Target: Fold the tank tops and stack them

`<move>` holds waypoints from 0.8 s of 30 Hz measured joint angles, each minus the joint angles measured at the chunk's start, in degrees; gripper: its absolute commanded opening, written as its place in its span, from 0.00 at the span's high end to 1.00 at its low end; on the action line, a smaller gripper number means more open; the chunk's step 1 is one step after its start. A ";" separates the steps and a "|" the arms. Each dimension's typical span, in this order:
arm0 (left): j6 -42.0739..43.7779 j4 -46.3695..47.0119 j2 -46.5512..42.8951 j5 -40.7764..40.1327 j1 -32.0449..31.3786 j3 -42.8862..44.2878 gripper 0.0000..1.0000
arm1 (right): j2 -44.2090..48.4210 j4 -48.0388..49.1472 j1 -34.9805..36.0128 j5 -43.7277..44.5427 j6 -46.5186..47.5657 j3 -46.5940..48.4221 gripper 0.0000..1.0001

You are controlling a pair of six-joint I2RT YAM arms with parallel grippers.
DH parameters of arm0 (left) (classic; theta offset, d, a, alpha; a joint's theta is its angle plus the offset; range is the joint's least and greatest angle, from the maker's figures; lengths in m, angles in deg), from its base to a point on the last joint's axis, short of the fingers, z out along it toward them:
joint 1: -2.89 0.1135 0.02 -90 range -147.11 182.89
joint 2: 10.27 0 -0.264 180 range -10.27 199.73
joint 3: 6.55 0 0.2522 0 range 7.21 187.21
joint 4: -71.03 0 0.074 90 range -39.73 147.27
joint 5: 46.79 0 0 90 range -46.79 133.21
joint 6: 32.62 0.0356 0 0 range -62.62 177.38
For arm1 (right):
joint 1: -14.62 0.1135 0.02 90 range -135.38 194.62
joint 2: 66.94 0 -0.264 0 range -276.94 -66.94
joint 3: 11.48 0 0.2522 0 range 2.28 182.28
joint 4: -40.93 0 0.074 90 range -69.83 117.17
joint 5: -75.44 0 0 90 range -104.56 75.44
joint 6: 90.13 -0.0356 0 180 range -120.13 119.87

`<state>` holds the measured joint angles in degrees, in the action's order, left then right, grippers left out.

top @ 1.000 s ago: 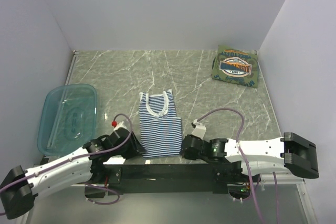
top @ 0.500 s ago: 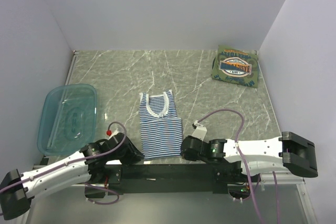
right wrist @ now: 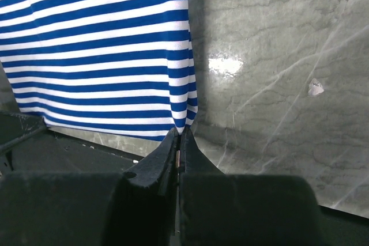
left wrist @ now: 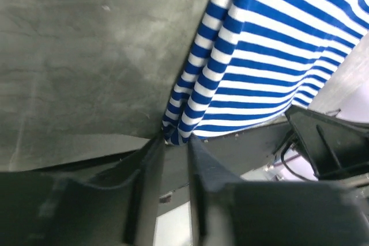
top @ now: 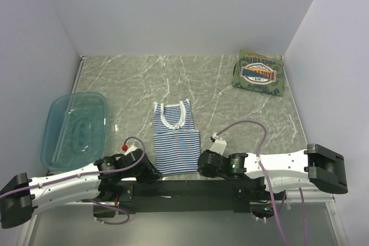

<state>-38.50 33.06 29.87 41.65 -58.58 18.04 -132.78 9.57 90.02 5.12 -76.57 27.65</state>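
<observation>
The navy-and-white striped tank top (top: 176,136) lies flat near the table's front edge, neck pointing away. My left gripper (top: 154,169) is at its near left hem corner. In the left wrist view the left gripper (left wrist: 174,141) has its jaws a narrow gap apart, with the bunched striped corner (left wrist: 179,125) between the tips. My right gripper (right wrist: 180,133) is shut on the near right hem corner, and the striped tank top (right wrist: 98,44) spreads away from it. The right gripper (top: 202,161) sits low on the table. The olive-green tank top (top: 259,73) lies folded at the far right, oval print up.
A translucent teal plastic tub (top: 75,128) stands at the left side of the marble table (top: 230,102). White walls close in the left, back and right. A black rail (top: 184,185) runs along the near edge under the striped hem.
My left arm has swung back toward the near edge, and its jaws have narrowed round the left hem corner. The right gripper has stayed shut on its corner.
</observation>
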 measured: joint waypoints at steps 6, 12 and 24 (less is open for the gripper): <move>0.70 -1.29 0.02 -4.24 -0.28 0.48 0.97 | 0.17 0.55 0.66 -0.07 0.17 0.02 1.00; 3.63 -3.06 0.24 -7.37 -0.31 1.84 0.99 | 0.22 0.90 1.46 -0.24 0.79 0.50 1.00; 7.15 -18.27 -2.67 -14.97 -8.07 16.31 0.99 | 4.04 -7.76 6.05 2.25 3.58 10.19 1.00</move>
<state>-31.35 14.79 27.21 26.68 -66.65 34.34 -128.74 1.81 96.07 7.37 -72.99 37.83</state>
